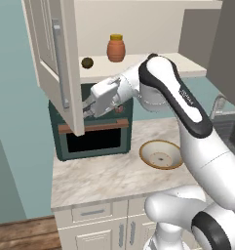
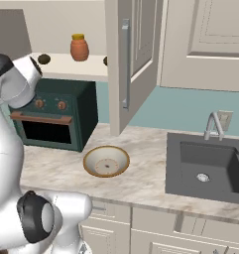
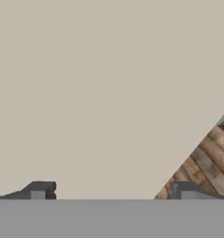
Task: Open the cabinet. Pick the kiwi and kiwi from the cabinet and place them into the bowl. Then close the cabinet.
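Both cream doors of the cabinet (image 1: 50,44) stand swung out, the left one with its grey bar handle (image 1: 60,63) toward me. On the shelf lie two kiwis (image 1: 87,62) and an orange-brown jar (image 1: 116,48). In the right base view one kiwi (image 2: 43,59) shows, and another kiwi (image 2: 105,60) peeks from behind the right door (image 2: 133,59). My gripper (image 1: 85,110) is open just below the shelf, at the left door's free edge. In the hand view its fingertips stand wide apart before the door's cream face (image 3: 108,93). The bowl (image 1: 161,154) sits on the counter.
A dark green toaster oven (image 1: 92,132) stands under the shelf, behind my hand. A sink (image 2: 210,168) with a faucet (image 2: 213,124) lies to the right. Low cabinets with drawers (image 1: 92,212) front the marble counter (image 1: 104,176).
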Controlling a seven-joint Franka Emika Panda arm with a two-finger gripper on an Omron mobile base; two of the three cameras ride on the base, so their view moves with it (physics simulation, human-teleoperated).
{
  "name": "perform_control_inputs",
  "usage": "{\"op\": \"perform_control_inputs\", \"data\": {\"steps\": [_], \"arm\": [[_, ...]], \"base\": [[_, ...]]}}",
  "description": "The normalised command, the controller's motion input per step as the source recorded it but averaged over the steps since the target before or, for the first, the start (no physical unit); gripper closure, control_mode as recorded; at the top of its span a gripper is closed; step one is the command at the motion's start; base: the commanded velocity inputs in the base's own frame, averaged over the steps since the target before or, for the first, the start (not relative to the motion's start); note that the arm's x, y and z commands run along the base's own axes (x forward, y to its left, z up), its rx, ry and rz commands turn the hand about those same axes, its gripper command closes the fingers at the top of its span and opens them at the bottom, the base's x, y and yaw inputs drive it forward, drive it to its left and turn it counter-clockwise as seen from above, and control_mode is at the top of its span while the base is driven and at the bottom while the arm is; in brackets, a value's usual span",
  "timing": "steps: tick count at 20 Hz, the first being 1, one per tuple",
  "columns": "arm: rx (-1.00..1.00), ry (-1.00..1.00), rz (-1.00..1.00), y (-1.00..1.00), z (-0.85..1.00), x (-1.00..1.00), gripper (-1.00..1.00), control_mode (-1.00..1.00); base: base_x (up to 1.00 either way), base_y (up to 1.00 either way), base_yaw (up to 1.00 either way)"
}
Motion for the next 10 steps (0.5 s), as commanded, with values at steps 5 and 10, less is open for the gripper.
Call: {"op": "perform_control_inputs", "data": {"steps": [5, 10], "arm": [[0.01, -0.03, 0.00, -0.49, 0.29, 0.08, -1.00, -1.00], [-0.08, -0.20, 0.00, -0.57, 0.34, -0.01, -1.00, -1.00]], "base": [[0.00, 0.00, 0.00], [0.00, 0.00, 0.00]]}}
